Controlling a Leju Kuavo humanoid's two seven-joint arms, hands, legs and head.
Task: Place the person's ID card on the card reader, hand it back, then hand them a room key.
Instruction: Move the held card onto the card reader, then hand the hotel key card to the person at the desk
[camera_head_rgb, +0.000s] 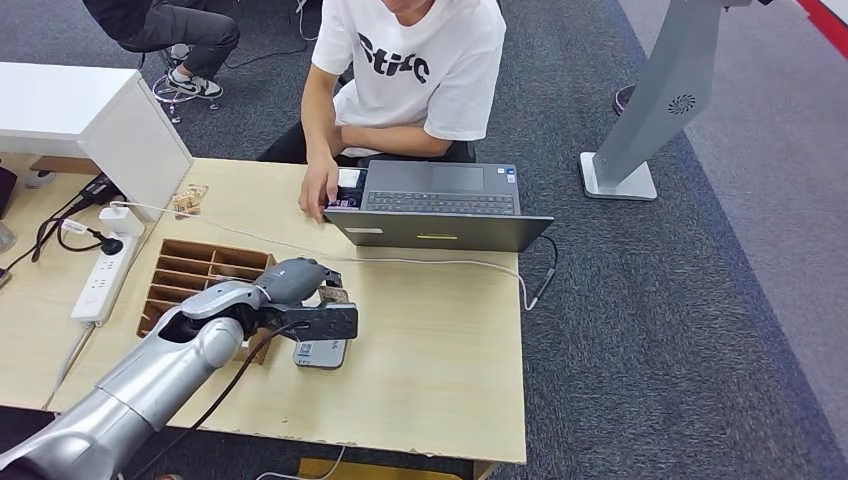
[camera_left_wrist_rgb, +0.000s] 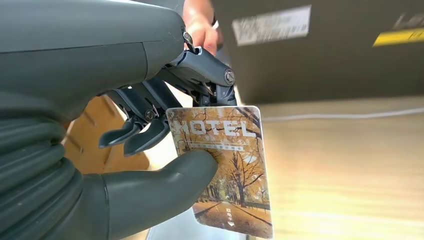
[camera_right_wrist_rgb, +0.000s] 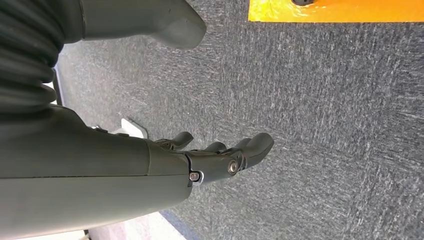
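My left hand (camera_head_rgb: 298, 284) hovers over the wooden table (camera_head_rgb: 440, 340), just past a slotted wooden card box (camera_head_rgb: 195, 275). It pinches a room key card (camera_left_wrist_rgb: 225, 165) between the thumb and fingers; the card is printed "HOTEL" over an autumn tree picture. The same key card (camera_head_rgb: 336, 295) pokes out of the hand to the right. A grey card reader (camera_head_rgb: 322, 353) lies on the table right below the hand. The person's hand (camera_head_rgb: 318, 188) rests beside a small card-like object (camera_head_rgb: 349, 184) at the laptop's corner. My right hand (camera_right_wrist_rgb: 215, 156) hangs over grey carpet, fingers apart and holding nothing.
An open grey laptop (camera_head_rgb: 440, 205) stands between me and the seated person in a white T-shirt (camera_head_rgb: 420, 60). A white cable (camera_head_rgb: 430, 262) runs across the table. A power strip (camera_head_rgb: 103, 277) and a white box (camera_head_rgb: 110, 120) sit at the left.
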